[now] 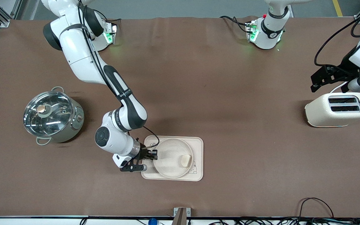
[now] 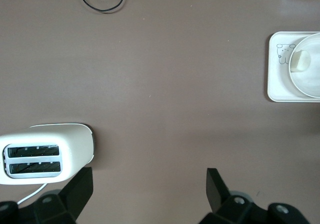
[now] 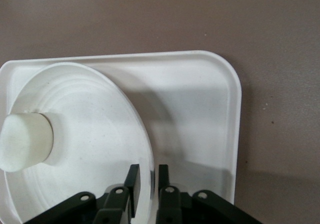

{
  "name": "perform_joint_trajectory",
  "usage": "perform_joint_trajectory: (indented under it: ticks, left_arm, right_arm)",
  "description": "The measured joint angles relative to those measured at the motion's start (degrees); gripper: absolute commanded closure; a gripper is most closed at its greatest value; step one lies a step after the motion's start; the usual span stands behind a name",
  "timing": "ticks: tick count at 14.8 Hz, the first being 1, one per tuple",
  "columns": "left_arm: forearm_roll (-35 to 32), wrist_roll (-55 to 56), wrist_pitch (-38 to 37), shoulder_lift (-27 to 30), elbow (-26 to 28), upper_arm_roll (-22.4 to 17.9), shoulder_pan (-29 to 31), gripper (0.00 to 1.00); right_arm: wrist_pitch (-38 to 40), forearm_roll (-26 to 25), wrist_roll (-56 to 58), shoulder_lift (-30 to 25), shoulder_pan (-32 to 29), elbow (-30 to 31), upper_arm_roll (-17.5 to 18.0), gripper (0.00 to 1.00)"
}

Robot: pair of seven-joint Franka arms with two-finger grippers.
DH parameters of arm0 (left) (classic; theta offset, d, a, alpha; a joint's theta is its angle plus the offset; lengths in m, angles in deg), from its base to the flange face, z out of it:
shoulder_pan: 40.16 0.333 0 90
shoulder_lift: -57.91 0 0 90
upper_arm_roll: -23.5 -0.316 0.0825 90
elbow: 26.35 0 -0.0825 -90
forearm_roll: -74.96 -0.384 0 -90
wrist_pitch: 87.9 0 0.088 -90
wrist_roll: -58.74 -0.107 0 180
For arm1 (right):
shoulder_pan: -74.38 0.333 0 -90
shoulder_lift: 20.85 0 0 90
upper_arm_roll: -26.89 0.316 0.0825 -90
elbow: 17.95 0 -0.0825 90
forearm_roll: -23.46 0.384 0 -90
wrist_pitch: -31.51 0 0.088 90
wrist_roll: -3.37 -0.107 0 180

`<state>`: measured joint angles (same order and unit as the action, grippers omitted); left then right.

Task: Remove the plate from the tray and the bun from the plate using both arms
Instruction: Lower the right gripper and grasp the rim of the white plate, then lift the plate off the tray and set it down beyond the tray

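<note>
Brown mat over a long table (image 1: 198, 78), bases along one edge, cables trailing at the camera's edge. The plate (image 1: 170, 159) sits on the tray (image 1: 198, 142), which lies nearer the front camera than anything else here; the bun (image 1: 185, 160) rests on the plate at its rim, on the side toward the left arm's end. Plate looks stiff, smooth and light, likely slick and prone to tip or slide if lifted by one edge, and the bun could roll. The raised rim is the only real hold; I judge the spot well clear of the bun is right. My right gripper (image 1: 153, 155) is there now, down at the plate's rim on the side toward the right arm's end, one finger (image 3: 131, 184) inside the rim and the other outside, the gap narrowed almost to the rim's thickness; whether it truly pinches yet I cannot tell. Right arm reaches down from its base, elbow bent, wrist turned low and level with the tray. My left gripper (image 2: 150, 184) waits spread wide with nothing in it, over bare mat beside the toaster (image 1: 337, 109). A lidded pot (image 1: 53, 117) stands toward the right arm's end.
</note>
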<state>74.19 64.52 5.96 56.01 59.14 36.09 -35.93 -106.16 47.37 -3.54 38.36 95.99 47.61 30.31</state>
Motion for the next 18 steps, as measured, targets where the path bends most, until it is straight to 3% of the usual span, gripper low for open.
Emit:
perform_joint_trajectory:
  ticks: [7, 13, 18]
  left_arm:
    - [0.0, 0.0, 0.0, 0.0, 0.0, 0.0, 0.01, 0.0]
    - [0.0, 0.0, 0.0, 0.0, 0.0, 0.0, 0.03, 0.0]
    - [0.0, 0.0, -0.01, 0.0, -0.01, 0.0, 0.03, 0.0]
  right_arm:
    - [0.01, -2.43, 1.82, -0.03, 0.09, -0.53, -0.11, 0.99]
    - [5.54, -4.9, 1.82, -4.1, 0.14, -0.91, -0.05, 0.99]
    - [4.4, -4.92, 1.86, -14.87, 3.45, 13.19, 0.27, 1.0]
